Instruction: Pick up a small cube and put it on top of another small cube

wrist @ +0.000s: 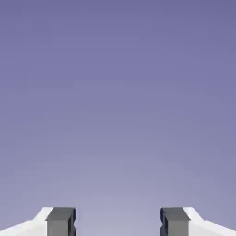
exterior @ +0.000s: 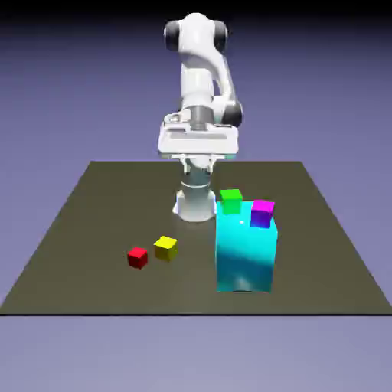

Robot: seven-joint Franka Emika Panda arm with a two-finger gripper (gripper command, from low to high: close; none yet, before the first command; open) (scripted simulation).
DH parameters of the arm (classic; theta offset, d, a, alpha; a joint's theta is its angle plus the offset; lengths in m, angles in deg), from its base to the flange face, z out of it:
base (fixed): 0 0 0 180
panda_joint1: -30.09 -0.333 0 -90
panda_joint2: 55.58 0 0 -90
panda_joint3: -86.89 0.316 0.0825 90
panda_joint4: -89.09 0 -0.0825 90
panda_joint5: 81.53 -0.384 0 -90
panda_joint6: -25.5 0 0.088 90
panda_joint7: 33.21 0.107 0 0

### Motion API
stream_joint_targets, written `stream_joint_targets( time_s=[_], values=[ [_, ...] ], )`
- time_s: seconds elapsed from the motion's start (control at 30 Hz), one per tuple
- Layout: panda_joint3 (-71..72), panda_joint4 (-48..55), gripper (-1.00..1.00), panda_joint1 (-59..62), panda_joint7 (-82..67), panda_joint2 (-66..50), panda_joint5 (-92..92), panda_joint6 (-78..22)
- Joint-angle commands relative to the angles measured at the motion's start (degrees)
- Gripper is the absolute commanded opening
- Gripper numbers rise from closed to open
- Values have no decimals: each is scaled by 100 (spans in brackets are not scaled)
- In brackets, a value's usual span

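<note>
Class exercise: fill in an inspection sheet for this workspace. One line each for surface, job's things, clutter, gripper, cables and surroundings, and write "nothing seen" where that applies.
Surface: dark flat table, no marks or spills visible.
Job's things: yellow cube lies on the table beside the red cube, close together; contact cannot be told.
Clutter: tall cyan block, with a green cube and a magenta cube at its top.
Gripper: gripper open, nothing between its fingertips; the hand view shows only backdrop.
Cables: nothing seen.
Surroundings: plain blue-violet backdrop; white arm folded high near the table's middle.
</note>
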Motion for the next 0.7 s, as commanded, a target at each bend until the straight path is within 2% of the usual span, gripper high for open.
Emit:
stream_joint_targets(
  time_s=[0.0,0.3,0.37,0.67],
  values=[
    [38,-102,0,202,67,-208,-24,-86],
    [379,-1017,0,2016,666,-2077,-237,-860],
    [402,-1079,0,2138,706,-2203,-252,-912],
    [-1,-791,0,1952,1216,-4070,479,666]
  ],
)
